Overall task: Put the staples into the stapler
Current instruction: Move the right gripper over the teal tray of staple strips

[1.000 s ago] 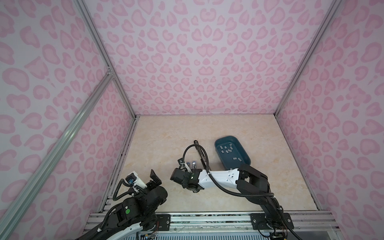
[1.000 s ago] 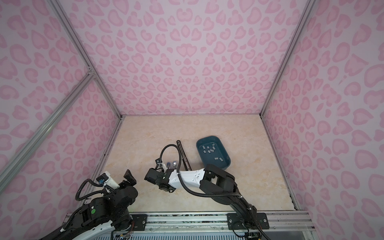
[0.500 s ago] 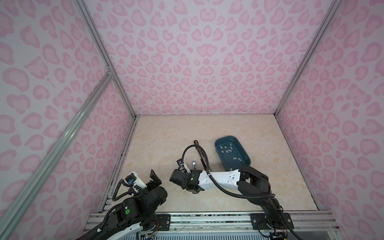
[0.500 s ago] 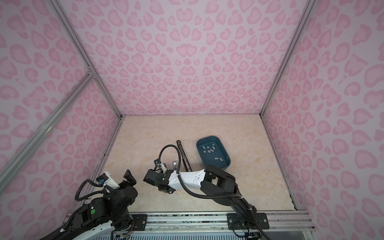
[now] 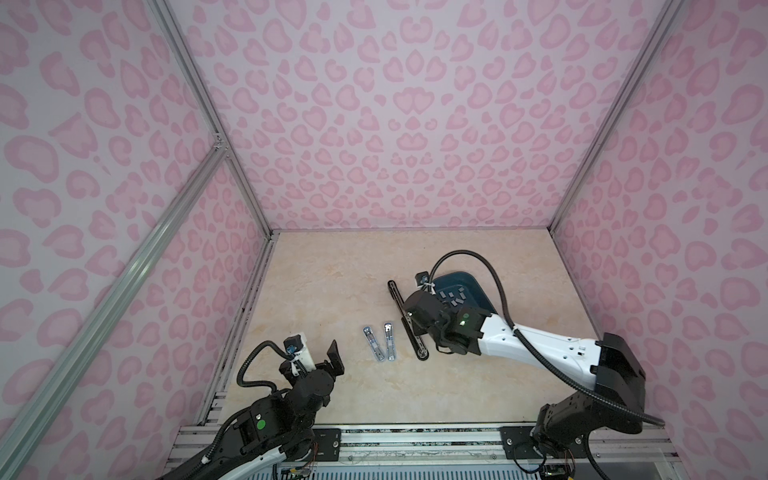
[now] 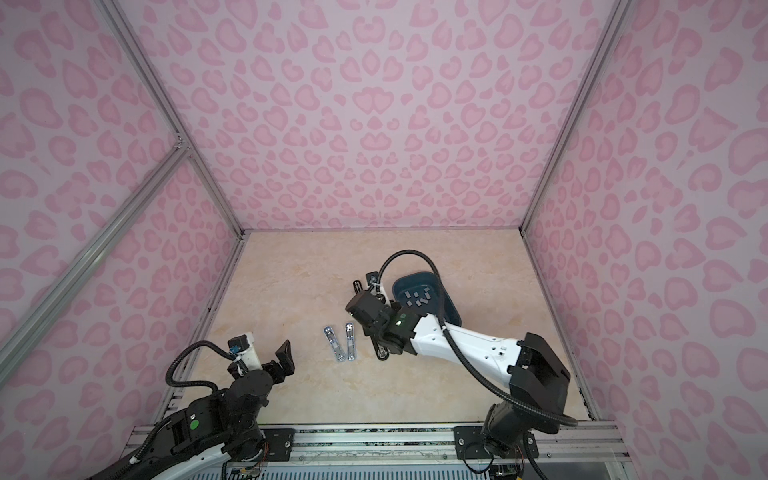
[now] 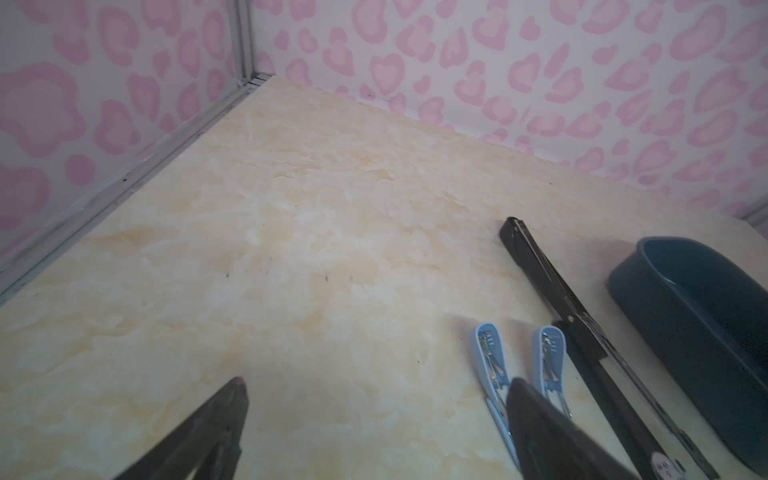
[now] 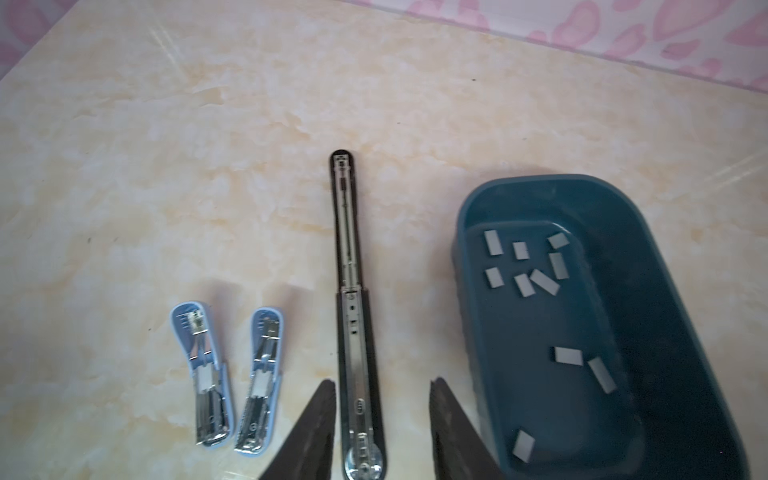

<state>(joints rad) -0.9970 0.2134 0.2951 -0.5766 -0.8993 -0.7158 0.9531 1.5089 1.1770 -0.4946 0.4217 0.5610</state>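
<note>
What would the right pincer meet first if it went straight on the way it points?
Probably the long black stapler, which lies opened out between the jaws of the right pincer; how near is unclear.

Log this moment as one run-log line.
right jaws: open, empty, above black stapler | left jaws: open, empty | staples: loose in teal tray | blue staplers: lying open
</note>
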